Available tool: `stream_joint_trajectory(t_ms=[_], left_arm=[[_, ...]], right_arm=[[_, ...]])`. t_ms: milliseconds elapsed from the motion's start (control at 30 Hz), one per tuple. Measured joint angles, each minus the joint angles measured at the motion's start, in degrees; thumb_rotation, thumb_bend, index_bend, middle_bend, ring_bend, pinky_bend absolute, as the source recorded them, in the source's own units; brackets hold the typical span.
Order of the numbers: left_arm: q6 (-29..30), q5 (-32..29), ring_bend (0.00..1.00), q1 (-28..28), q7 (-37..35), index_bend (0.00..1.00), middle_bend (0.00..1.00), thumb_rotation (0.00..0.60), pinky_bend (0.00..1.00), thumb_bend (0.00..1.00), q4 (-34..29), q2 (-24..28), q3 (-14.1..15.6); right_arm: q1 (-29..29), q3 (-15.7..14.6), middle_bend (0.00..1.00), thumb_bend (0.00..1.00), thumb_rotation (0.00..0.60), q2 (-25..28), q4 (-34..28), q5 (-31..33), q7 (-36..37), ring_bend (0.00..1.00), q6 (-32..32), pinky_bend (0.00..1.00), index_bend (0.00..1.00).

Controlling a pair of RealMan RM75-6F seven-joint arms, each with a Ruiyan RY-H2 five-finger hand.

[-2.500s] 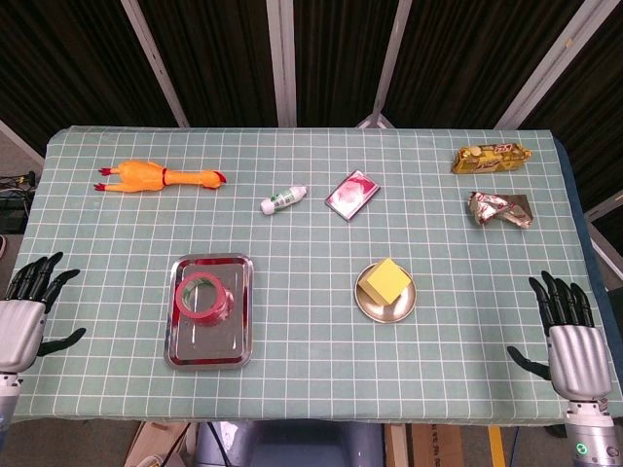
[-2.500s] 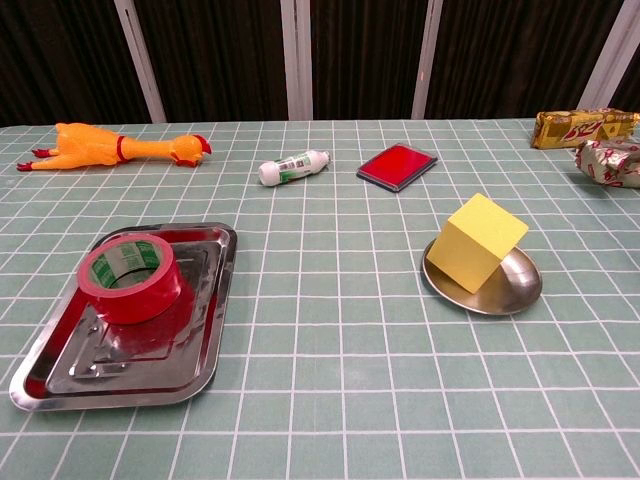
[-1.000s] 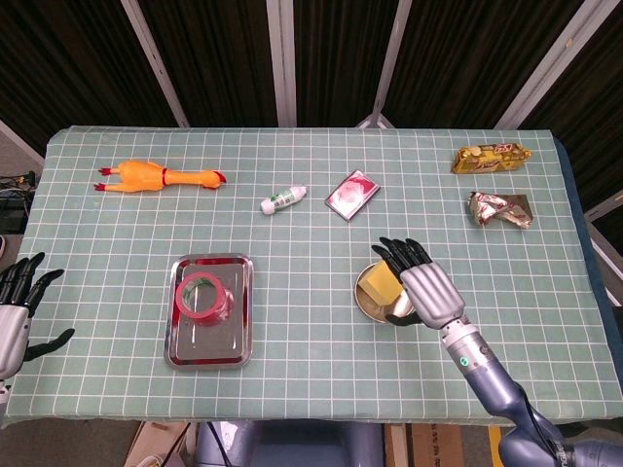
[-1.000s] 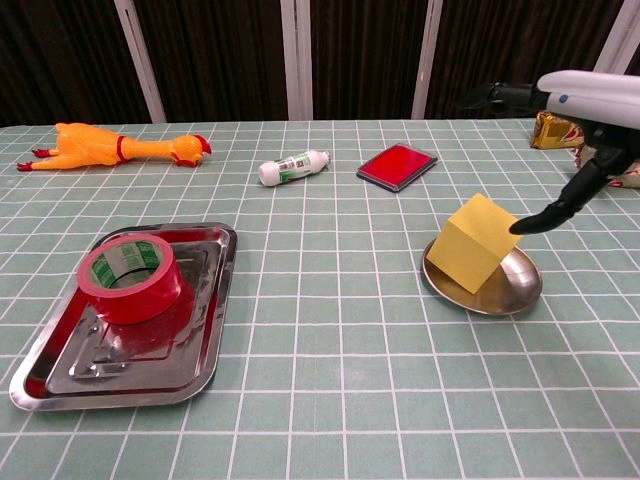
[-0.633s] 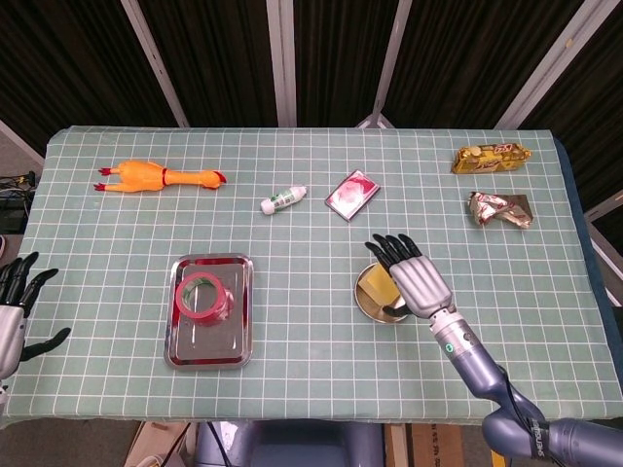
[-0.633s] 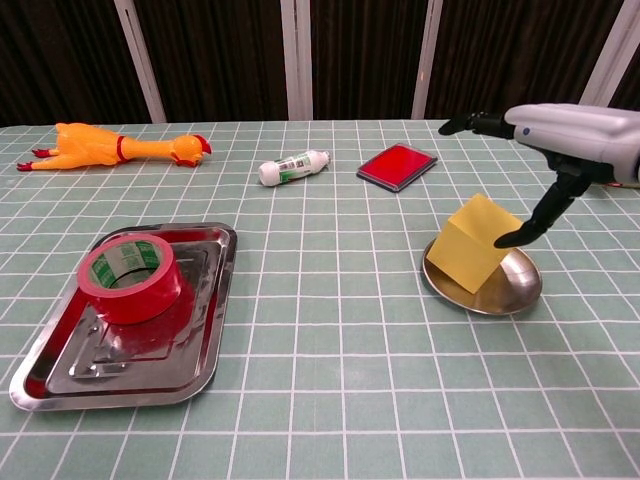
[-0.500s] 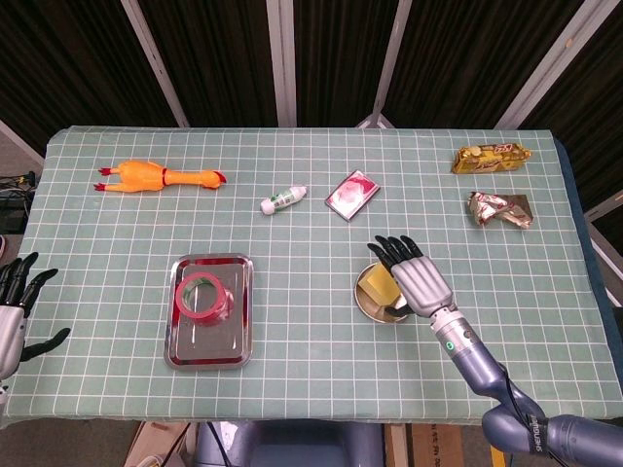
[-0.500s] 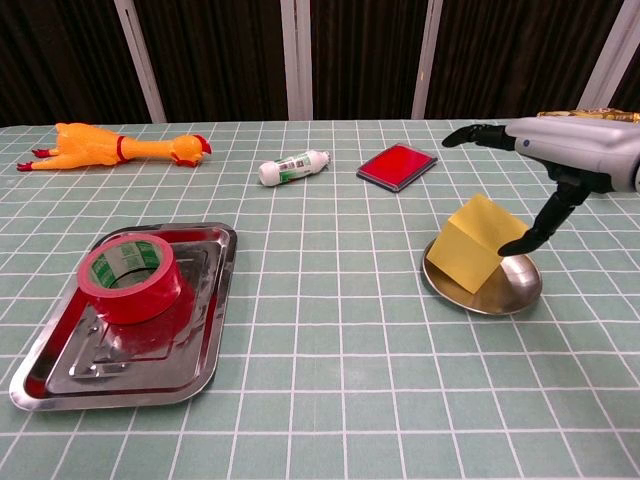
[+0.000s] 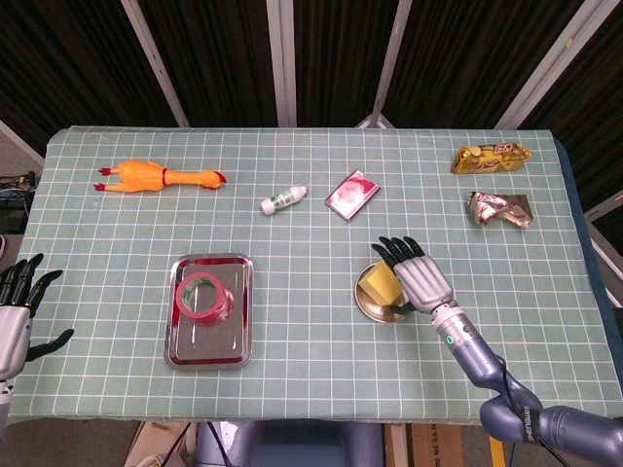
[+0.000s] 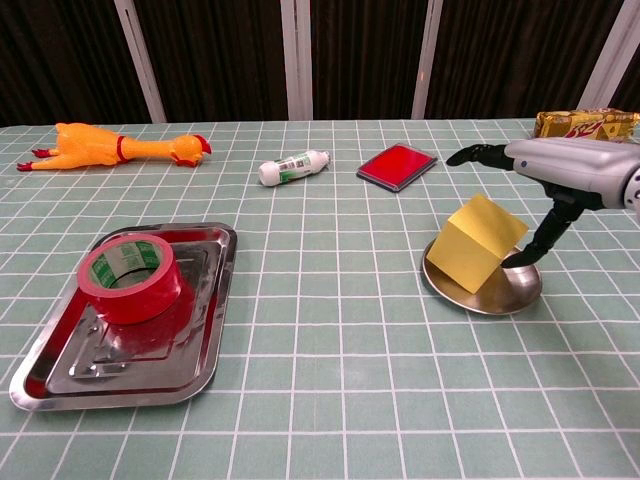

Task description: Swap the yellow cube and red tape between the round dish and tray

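Over the dish (image 9: 375, 308) we have the right hand (image 9: 421, 276) hovering at the cube (image 10: 477, 244), fingers spread, grasping nothing as far as we can tell. In the chest view the thumb reaches down to the dish rim just beside the cube's right face; contact with the cube is not clear. The other fingers (image 10: 470, 153) stretch out above and past its top.

Risks as we judge them:
- Cube sits tilted in the shallow dish. A one-sided thumb push could slide or roll it out onto the tabletop (image 9: 292, 321).
- Dish is light and loose; a low thumb could catch the rim and skid or flip it.
- Closing with fingers this high may only clip the top edge, so the cube could pop out.

Pose: right forearm comes in from the near right edge, palm down, fingers pointing away from us. Left hand (image 9: 18, 316) rests at the near left edge, fingers apart, holding nothing.

Tape (image 9: 201, 295) lies in the tray (image 9: 209, 351), untouched. Neither item has swapped yet.
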Motion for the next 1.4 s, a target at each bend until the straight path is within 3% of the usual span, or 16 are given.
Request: stream_joint_trajectory(t_ms=[267, 567, 767, 967, 1400], left_arm=[[0.09, 0.04, 0.00, 0.14, 0.04, 0.19, 0.00, 0.600, 0.08, 0.12, -0.18, 0.01, -0.01], [-0.02, 0.32, 0.00, 0.20, -0.28, 0.19, 0.00, 0.600, 0.09, 0.12, -0.49, 0.18, 0.16], [0.00, 0.35, 0.00, 0.24, -0.22, 0.19, 0.00, 0.600, 0.09, 0.12, -0.53, 0.18, 0.14], [-0.12, 0.43, 0.00, 0.26, -0.45, 0.19, 0.00, 0.600, 0.09, 0.12, -0.61, 0.30, 0.21], [-0.02, 0.62, 0.00, 0.40, -0.73, 0.19, 0.00, 0.600, 0.09, 0.12, -0.89, 0.61, 0.30]], right_arm=[[0.54, -0.94, 0.00, 0.00, 0.600, -1.66, 3.20, -0.31, 0.65, 0.08, -0.08, 0.04, 0.15], [1.02, -1.35, 0.14, 0.12, 0.600, -2.42, 4.32, 0.16, 0.88, 0.24, -0.45, 0.05, 0.21], [1.42, -1.59, 0.19, 0.26, 0.600, -3.16, 5.64, 0.04, 0.48, 0.35, -0.41, 0.16, 0.26], [1.56, -1.29, 0.25, 0.33, 0.600, -4.01, 6.79, -0.50, 0.32, 0.45, 1.11, 0.28, 0.32], [2.70, 0.80, 0.26, 0.36, 0.600, -3.37, 2.92, -1.99, -0.94, 0.46, 3.71, 0.30, 0.35]])
